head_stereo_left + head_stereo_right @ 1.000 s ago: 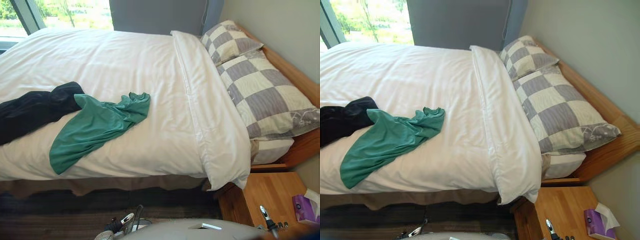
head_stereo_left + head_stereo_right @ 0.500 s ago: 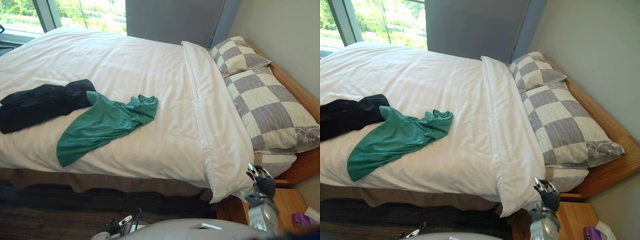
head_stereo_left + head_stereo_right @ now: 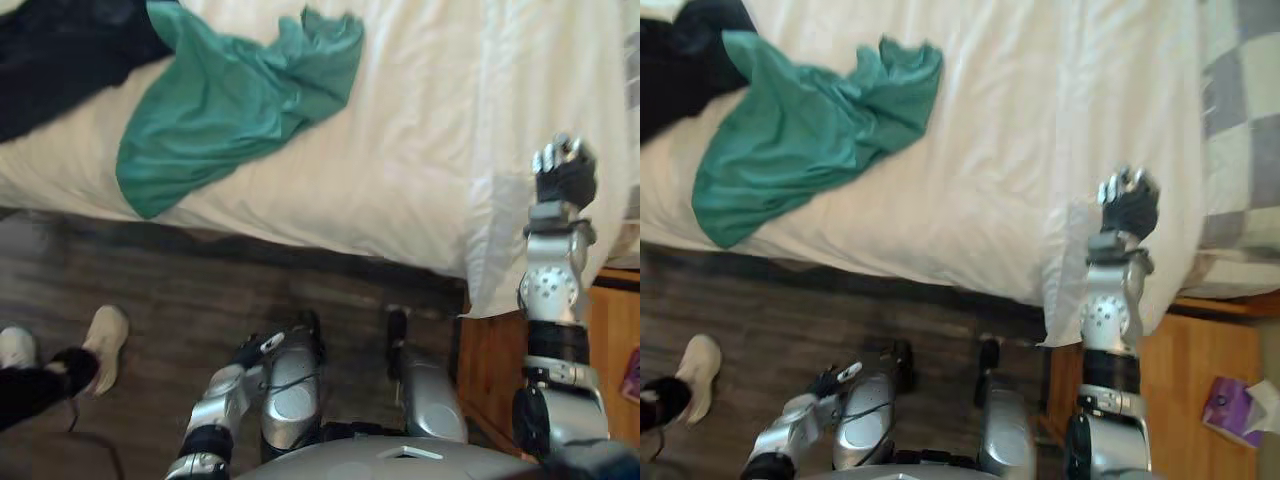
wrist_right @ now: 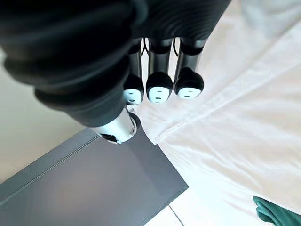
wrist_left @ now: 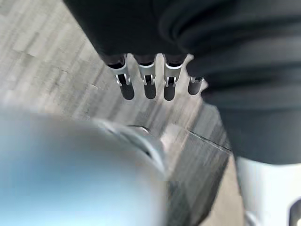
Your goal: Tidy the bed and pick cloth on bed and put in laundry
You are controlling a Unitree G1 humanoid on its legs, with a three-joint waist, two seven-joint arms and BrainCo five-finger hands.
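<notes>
- Left eye view: right hand [image 3: 563, 172] is held up at the right of the frame, over the folded edge of the white duvet [image 3: 430, 130]; not seen touching it
- Right wrist view: the right hand's fingers [image 4: 159, 87] are curled in, tips toward the camera, nothing between them; duvet seams lie past them
- Left hand [image 3: 250, 352] hangs low at lower centre-left, over the dark floor [image 3: 150, 290]; in the left wrist view its fingers [image 5: 149, 84] are straight and hold nothing
- Task's things: green cloth [image 3: 240, 100] lies crumpled on the duvet at upper left; black cloth [image 3: 60, 50] is in the upper left corner, touching the green one. Both are well apart from either hand
- Step, as judged: tidying the duvet at the pillow end; cloth pickup not begun
- Next move calls for: uncurling the right hand, lowering it to the fold, then smoothing or tugging it square
- Count: cloths 2 (1 green, 1 black); duvet 1; checked pillow [image 3: 1240, 130] at least 1, cut by the right edge; wooden nightstand [image 3: 615, 340] 1; purple tissue pack [image 3: 1223, 405] 1; a person's shoes [image 3: 105, 335] 2, lower left
</notes>
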